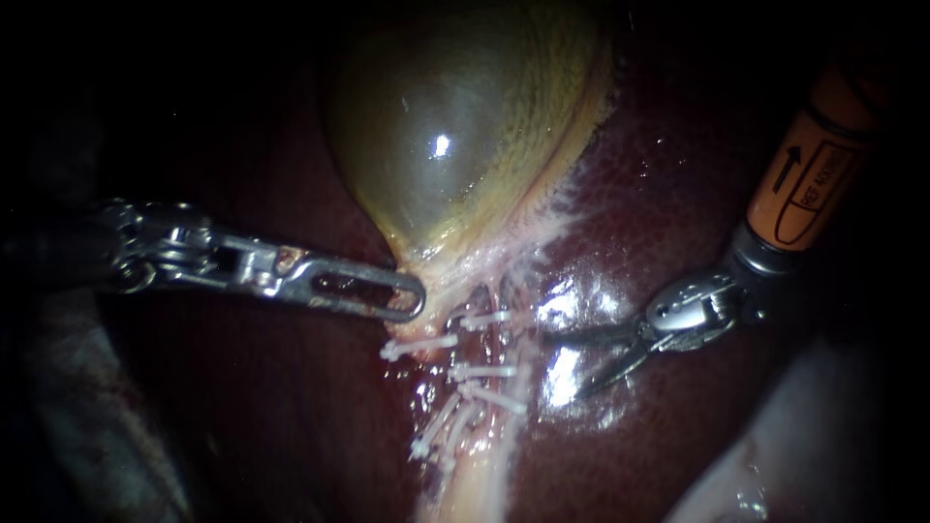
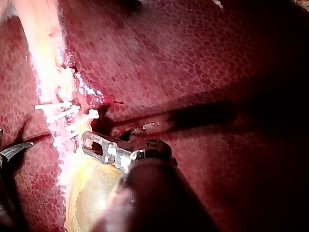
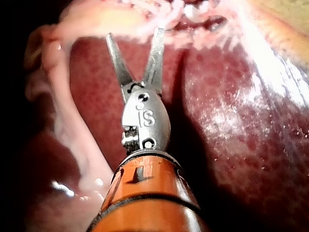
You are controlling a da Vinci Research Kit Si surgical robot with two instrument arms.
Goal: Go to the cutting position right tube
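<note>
— Holding: left instrument (image 1: pixel 415 298), jaws closed on the gallbladder (image 1: pixel 455 145) neck. Just beside it, the right tube (image 1: pixel 489 347), carrying clips (image 1: pixel 481 370). Near that, the right instrument (image 1: pixel 562 366), jaws parted wide, empty
— Advice: bring those open jaws square across the tube between clips, clear of the liver (image 1: pixel 678 194). The right wrist view shows the gap plainly; only the endoscope view shows which tube is which

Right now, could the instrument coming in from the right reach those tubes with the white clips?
Probably yes. The right instrument has its jaws open and pointing at the clipped tubes, apart from them, with only bare liver between. The left instrument sits on their far side.
</note>
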